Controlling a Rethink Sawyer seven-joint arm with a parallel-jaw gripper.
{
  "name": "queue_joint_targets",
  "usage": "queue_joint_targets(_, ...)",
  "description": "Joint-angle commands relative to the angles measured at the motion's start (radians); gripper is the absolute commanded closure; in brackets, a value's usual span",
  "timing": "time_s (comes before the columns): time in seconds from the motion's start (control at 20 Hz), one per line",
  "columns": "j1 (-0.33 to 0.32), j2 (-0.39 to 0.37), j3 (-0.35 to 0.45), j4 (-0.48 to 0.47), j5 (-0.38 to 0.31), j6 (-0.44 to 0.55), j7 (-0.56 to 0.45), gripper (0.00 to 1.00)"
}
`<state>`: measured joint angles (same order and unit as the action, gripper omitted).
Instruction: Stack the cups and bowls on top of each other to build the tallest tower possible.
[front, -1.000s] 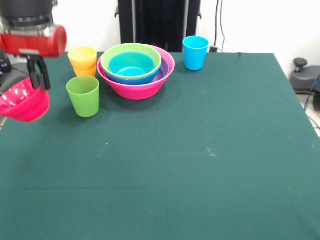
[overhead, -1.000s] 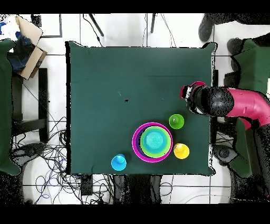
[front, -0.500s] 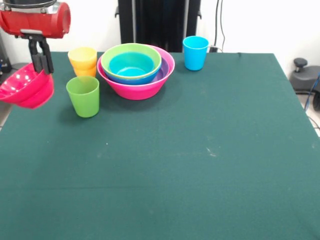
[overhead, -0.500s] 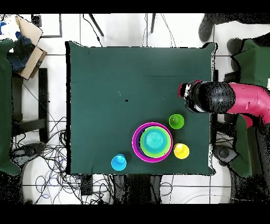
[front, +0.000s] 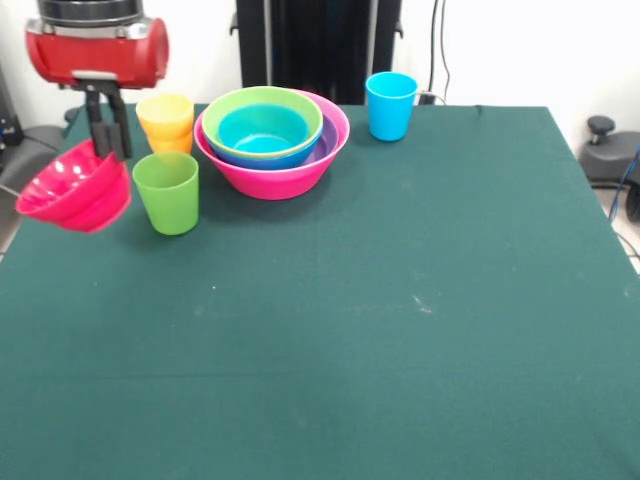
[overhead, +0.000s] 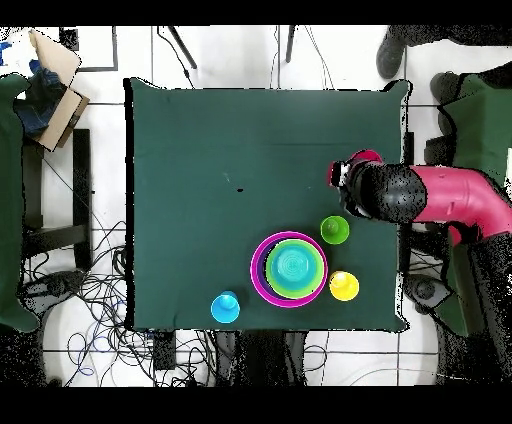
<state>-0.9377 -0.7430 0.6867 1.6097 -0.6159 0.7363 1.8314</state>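
Observation:
My gripper (front: 108, 140) is shut on the rim of the small red-pink bowl (front: 76, 191) and holds it tilted in the air, left of the green cup (front: 167, 192). In the overhead view the arm (overhead: 400, 193) covers most of that bowl (overhead: 366, 157). The tower (front: 272, 140) is the large pink bowl with purple, blue, light green and light blue bowls nested in it. The yellow cup (front: 166, 115) sits in the orange cup (front: 172, 143) beside it. The blue cup (front: 391, 105) stands to its right.
The green table (front: 400, 330) ends just left of the held bowl. A black pedestal (front: 318, 45) stands behind the bowls. A cardboard box (overhead: 50, 85) lies off the table in the overhead view.
The gripper has carried the red-pink bowl upward and to the right, a little closer to the green cup.

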Motion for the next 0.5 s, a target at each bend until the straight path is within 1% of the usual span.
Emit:
queue_joint_targets(0.05, 0.021, -0.053, -0.036, 0.215, -0.084, -0.133, -0.034, 1.00)
queue_joint_targets(0.2, 0.004, -0.107, -0.022, 0.281, -0.053, -0.152, -0.036, 1.00)
queue_joint_targets(0.35, -0.013, -0.190, 0.000, 0.362, -0.004, -0.152, -0.037, 1.00)
queue_joint_targets(0.5, -0.026, -0.256, 0.017, 0.429, 0.030, -0.160, -0.033, 1.00)
